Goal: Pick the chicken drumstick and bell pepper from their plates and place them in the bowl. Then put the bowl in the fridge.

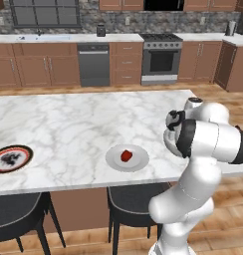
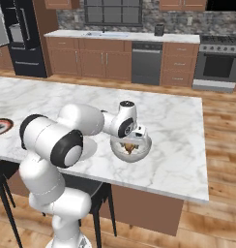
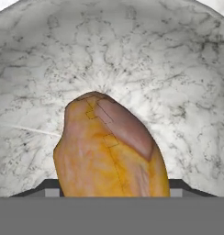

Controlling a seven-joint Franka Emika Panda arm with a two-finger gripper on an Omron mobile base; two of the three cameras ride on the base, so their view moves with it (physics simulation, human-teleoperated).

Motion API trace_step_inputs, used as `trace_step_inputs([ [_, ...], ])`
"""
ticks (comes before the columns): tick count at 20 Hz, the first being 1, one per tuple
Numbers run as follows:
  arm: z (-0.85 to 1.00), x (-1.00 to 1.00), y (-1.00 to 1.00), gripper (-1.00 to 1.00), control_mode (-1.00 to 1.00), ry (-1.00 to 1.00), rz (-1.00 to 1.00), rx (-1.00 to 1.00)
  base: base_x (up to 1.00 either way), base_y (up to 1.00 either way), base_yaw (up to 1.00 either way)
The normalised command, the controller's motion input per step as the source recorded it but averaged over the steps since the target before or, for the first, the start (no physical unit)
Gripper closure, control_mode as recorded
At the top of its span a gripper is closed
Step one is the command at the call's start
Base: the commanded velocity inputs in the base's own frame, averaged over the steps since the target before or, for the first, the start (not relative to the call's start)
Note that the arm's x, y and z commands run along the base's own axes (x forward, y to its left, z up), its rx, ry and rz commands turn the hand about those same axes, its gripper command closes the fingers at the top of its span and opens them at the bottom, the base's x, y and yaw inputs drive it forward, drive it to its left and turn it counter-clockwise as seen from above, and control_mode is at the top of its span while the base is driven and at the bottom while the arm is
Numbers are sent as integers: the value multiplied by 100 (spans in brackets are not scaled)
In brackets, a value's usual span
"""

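Note:
The golden-brown chicken drumstick (image 3: 109, 151) sits between my gripper (image 3: 111, 192) finger tips, which press against its two sides. It hangs inside the white bowl (image 2: 145, 147), low over the bowl's bottom (image 3: 173, 64). My gripper (image 2: 132, 140) reaches down into the bowl near the island's right end. The red bell pepper (image 1: 126, 156) lies on the plain grey-white plate (image 1: 116, 162) by the island's front edge. The black-and-red rimmed plate (image 1: 11, 158) lies bare at the far left. The black fridge (image 2: 25, 43) stands at the back left.
A marble island (image 1: 68, 124) carries everything. Dark stools (image 1: 133, 201) stand under its front edge. Wooden cabinets, a dishwasher (image 1: 93, 63) and a stove (image 1: 161, 57) line the far wall.

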Motion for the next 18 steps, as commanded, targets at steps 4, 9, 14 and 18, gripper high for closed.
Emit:
trace_step_inputs([
  [4,-21,13,0,100,-100,9,0,0,0,0,0],
  [9,-9,7,0,-100,-100,10,0,0,0,0,0],
  [14,0,1,-1,-100,-100,12,0,0,0,0,0],
  [18,9,0,-2,-100,-100,6,0,0,0,0,0],
])
